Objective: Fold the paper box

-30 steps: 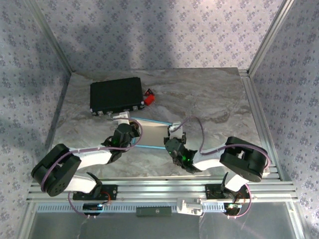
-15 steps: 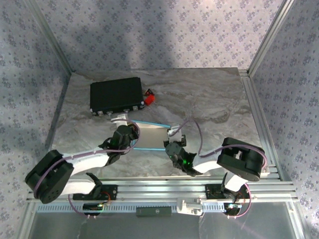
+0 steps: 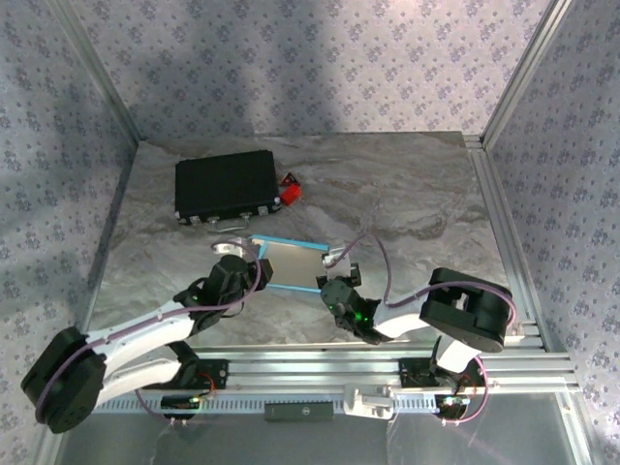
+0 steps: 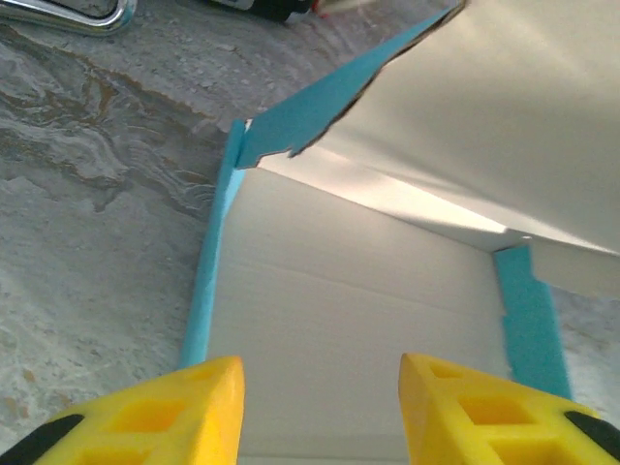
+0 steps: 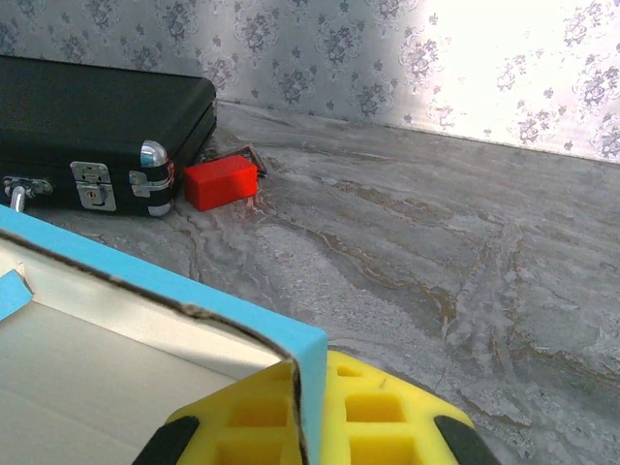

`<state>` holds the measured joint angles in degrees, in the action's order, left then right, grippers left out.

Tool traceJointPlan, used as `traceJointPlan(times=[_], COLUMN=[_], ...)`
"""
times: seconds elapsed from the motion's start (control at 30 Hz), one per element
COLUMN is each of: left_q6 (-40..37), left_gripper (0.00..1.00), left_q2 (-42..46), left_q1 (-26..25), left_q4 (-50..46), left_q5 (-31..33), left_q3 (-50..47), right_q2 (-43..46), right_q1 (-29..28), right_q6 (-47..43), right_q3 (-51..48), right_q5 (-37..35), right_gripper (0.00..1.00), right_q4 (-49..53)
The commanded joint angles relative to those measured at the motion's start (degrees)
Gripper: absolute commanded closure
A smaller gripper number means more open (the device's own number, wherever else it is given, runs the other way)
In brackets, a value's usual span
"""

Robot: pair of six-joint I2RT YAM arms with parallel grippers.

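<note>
Left fingers (image 4: pixel 165 407) newly apart, right fingers (image 5: pixel 373 426) tight on paper box (image 3: pixel 291 260); marbled table (image 3: pixel 417 194), floral walls (image 3: pixel 320 68).

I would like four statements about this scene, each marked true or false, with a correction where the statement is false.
1. The right gripper is shut on a blue wall of the paper box. True.
2. The left gripper is shut. False: its jaws stand apart.
3. The red block lies inside the paper box. False: it lies on the table, beside the black case.
4. The black case is closed. True.
</note>
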<state>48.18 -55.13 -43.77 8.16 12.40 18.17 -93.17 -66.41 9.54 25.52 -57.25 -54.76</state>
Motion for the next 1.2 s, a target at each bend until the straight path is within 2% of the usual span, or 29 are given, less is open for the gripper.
traceJointPlan(times=[0.0, 0.17, 0.23, 0.3, 0.33, 0.43, 0.53, 0.7, 0.9, 1.17], left_q6=[4.05, 8.94, 8.43, 7.32, 6.49, 4.62, 1.60, -0.13, 1.83, 2.56], left_gripper=[0.56, 0.59, 0.54, 0.48, 0.48, 0.46, 0.46, 0.48, 0.50, 0.61], left_q2=[6.21, 16.66, 17.88, 15.67, 13.18, 3.01, -7.35, -17.55, -19.00, -21.21], left_q1=[-2.00, -2.21, -0.59, 3.71, 8.70, 18.52, 23.02, 23.68, 20.35, 19.29], left_q4=[-9.75, -27.69, -30.86, -32.19, -32.46, -33.30, -33.06, -29.48, -26.24, -23.02], left_q5=[-0.67, 6.19, 6.72, 1.50, -3.30, -16.51, -22.59, -28.30, -27.95, -28.03], left_q3=[4.42, 12.77, 16.29, 19.84, 21.75, 26.93, 31.06, 33.49, 32.04, 29.97], right_q2=[-1.83, -1.74, -1.67, -1.54, -1.49, -1.36, -1.29, -0.94, -1.19, -1.17], right_q1=[-0.12, -0.03, 0.05, 0.17, 0.29, 0.62, 0.83, 1.11, 1.24, 1.11], right_q6=[-0.62, -0.84, -0.81, -1.06, -1.05, -1.10, -1.09, -1.21, -1.10, -0.18], right_q3=[-1.04, -1.17, -1.22, -1.25, -1.26, -1.19, -1.03, -0.91, -0.41, -0.38], right_q5=[0.64, 1.04, 1.27, 1.25, 1.38, 1.67, 1.92, 2.34, 2.97, 2.77], right_gripper=[1.00, 1.00, 1.00, 1.00, 1.00, 1.00, 1.00, 1.00, 1.00, 1.00], right_q4=[4.15, 4.31, 4.29, 4.29, 4.31, 4.40, 4.59, 4.80, 5.16, 6.15])
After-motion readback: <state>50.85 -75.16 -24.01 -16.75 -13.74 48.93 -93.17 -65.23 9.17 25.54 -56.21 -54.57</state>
